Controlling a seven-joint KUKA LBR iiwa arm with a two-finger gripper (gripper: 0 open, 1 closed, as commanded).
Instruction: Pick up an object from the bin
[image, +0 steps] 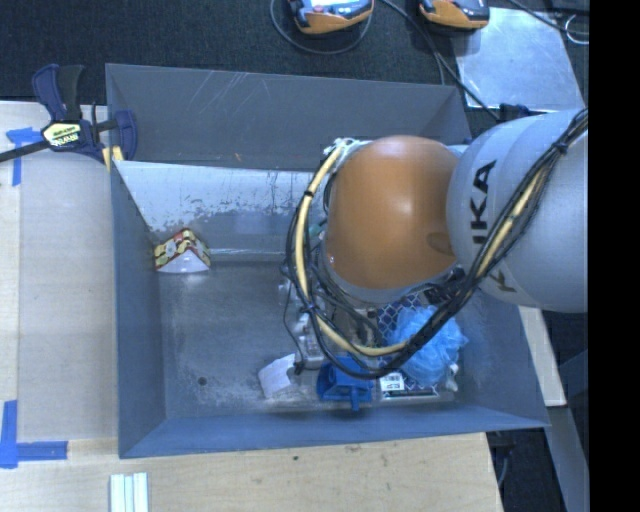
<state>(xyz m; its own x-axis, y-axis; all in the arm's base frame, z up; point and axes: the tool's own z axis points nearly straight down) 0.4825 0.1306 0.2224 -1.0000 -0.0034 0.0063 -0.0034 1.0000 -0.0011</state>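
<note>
While the hand (306, 358) hangs low over the front of the bin (140, 330), the thing nearest under it on my screen is a pale scrap (274, 378). It is small, whitish and crumpled, perhaps clear wrap, and lies flat on the floor close to the front wall, a little left of the middle. Just beside it to the right sits a dark blue piece (345, 390), blocky in shape. Past that are a flat card (405, 385) with a white label and a bright blue mesh bag (430, 340), crumpled, all bunched toward the front right corner. I cannot tell whether the hand is wide or narrow, nor whether it has anything in it, because the orange cover (390, 215) on the wrist and the looped cables (310, 300) sit in front of it. The arm (520, 220) reaches in from the right and bends steeply down, wrist aimed at the floor. Well apart, at the back left of the floor, lies a wedge-shaped packet (181, 251) printed yellow and red.
</note>
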